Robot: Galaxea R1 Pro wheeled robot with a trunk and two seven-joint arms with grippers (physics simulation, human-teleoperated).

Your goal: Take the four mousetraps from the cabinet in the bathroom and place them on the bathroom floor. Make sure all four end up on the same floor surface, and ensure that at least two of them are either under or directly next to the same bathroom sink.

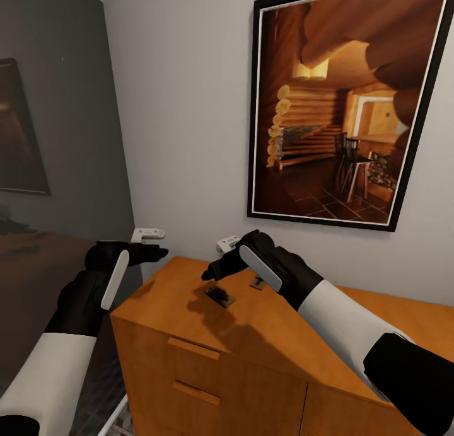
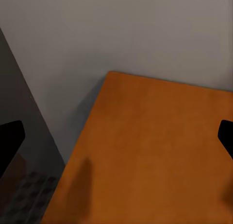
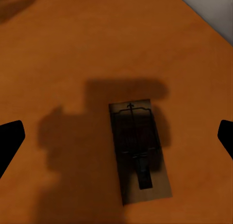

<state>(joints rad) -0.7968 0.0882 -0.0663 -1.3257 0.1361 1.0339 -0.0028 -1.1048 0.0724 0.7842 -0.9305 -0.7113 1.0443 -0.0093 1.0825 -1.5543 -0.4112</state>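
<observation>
right gripper [image 1: 213, 273] wide open, empty, above a mousetrap [image 3: 140, 150] on the cabinet [image 1: 189, 310]. left gripper [image 1: 151, 252] open, empty.

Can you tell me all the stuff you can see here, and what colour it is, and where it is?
mousetraps: two in sight, brown wood with dark metal parts, lying flat on the cabinet top; the second peeks out beside the right arm
cabinet: one, orange-brown wood with small tab handles, against the wall
big picture: one, black frame, log cabin scene, hanging on the wall above the cabinet
dark picture: one, on the grey wall at the left
wall: pale grey, behind the cabinet
floor: a dim patterned bit, left of the cabinet
left gripper: black with black tips, jaws open, by the cabinet's left corner
right gripper: black with black tips, jaws open, above a mousetrap
</observation>
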